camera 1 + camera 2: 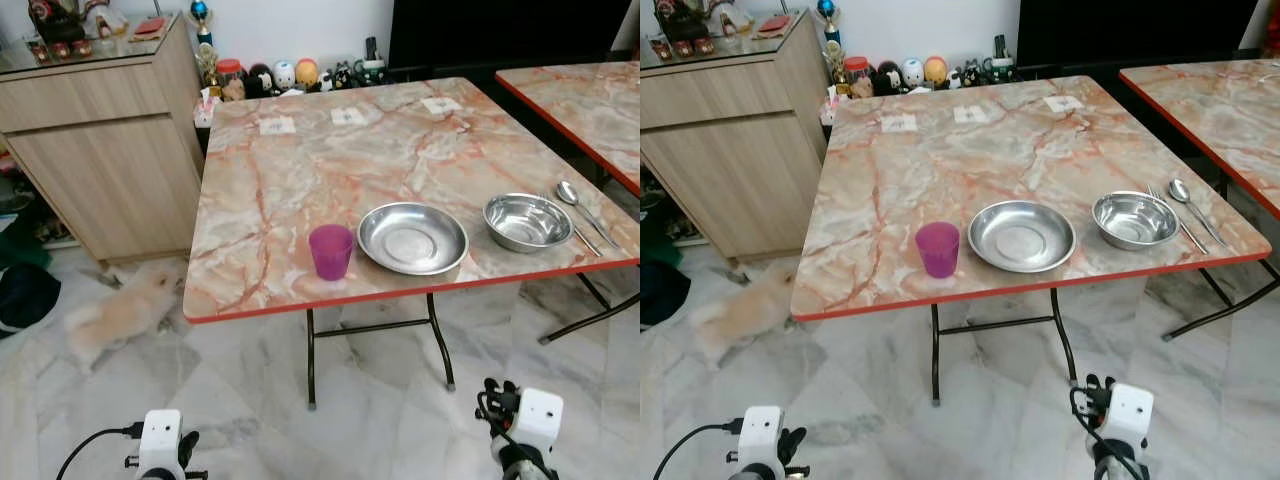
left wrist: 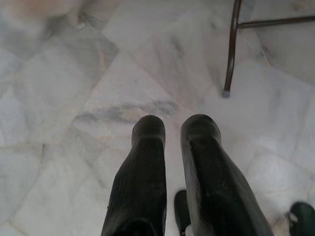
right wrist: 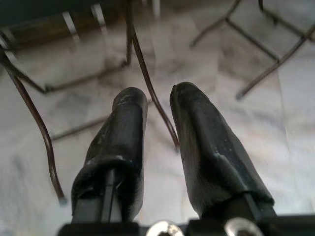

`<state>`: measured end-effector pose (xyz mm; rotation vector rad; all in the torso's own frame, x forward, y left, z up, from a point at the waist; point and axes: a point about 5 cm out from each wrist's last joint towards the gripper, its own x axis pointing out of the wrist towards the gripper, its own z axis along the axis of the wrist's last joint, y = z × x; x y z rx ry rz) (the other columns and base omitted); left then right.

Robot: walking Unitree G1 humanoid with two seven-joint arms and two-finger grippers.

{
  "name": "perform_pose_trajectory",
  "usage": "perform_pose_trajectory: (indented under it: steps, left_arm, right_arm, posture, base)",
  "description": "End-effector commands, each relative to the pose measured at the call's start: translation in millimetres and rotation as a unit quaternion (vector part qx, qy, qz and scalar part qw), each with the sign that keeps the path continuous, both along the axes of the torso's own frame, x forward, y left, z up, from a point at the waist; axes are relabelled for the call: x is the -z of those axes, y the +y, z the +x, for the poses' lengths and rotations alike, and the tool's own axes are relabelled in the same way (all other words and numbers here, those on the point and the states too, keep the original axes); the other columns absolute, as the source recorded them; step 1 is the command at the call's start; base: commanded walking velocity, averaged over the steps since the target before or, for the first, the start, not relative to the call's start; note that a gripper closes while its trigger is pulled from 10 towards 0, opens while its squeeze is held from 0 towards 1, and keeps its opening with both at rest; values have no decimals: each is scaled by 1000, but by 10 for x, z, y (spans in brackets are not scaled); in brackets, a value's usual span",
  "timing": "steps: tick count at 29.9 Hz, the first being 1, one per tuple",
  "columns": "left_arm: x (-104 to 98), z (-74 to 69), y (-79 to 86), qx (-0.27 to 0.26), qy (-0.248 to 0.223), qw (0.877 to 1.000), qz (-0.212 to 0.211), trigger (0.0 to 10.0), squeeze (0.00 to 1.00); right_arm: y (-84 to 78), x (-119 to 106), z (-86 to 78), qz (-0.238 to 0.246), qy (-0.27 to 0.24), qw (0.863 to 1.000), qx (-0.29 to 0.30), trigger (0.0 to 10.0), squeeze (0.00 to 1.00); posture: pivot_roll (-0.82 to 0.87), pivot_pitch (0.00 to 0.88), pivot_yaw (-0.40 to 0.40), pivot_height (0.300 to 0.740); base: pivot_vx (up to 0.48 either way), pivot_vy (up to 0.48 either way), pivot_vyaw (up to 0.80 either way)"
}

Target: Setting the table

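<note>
Fingers (image 2: 147, 162) of the left gripper (image 2: 173, 128) are hanging parted and empty over the pale veined marble floor (image 1: 230, 400), and the right gripper (image 3: 157, 103) is likewise hanging slack, grasping nothing, above the thin metal table legs (image 3: 147, 78). Along the near edge of the glossy orange-veined, red-rimmed tabletop (image 1: 300, 190) tableware is sitting in a row: a translucent purple plastic cup (image 1: 331, 251), a shallow round steel plate (image 1: 412, 237) just beside it, a deeper polished steel bowl (image 1: 527, 221), and a steel spoon (image 1: 577, 203) with a fork (image 1: 578, 232) toward the near right corner. The laying appears to be still to be done; any next move is calling for stepping closer and raising an arm. A fluffy cream-coloured dog (image 1: 120, 310) is standing beside the wooden cabinet (image 1: 100, 150).
</note>
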<state>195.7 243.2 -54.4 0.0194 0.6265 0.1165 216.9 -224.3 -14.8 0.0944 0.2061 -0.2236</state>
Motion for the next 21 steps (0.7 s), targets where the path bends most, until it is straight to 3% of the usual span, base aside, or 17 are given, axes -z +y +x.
perform_pose_trajectory:
  steps: [1,6,10,14,21]
  left_arm:
    - [-42,23,27,-11,-24,1000,-4,10000,0]
    - [-25,9,-15,3,-20,1000,-6,10000,0]
    - [98,-151,14,3,43,999,1,10000,0]
    - [160,-254,40,-10,73,997,0,10000,0]
    - [163,-225,-37,4,68,998,0,10000,0]
  right_arm:
    - [66,-127,82,-5,-39,999,-21,10000,0]
    - [119,-245,157,-10,-65,997,-43,10000,0]
    - [149,-399,271,-5,-92,995,-46,10000,0]
    - [169,-501,333,0,-109,993,-38,10000,0]
    - [211,-658,384,1,-136,990,-23,10000,0]
  posture:
    - [-90,0,50,740]
    - [-79,0,54,740]
    - [-85,0,50,740]
    - [-97,0,50,740]
    - [-88,0,44,740]
  base:
    - [0,0,0]
    - [0,0,0]
    - [0,0,0]
    - [0,0,0]
    - [0,0,0]
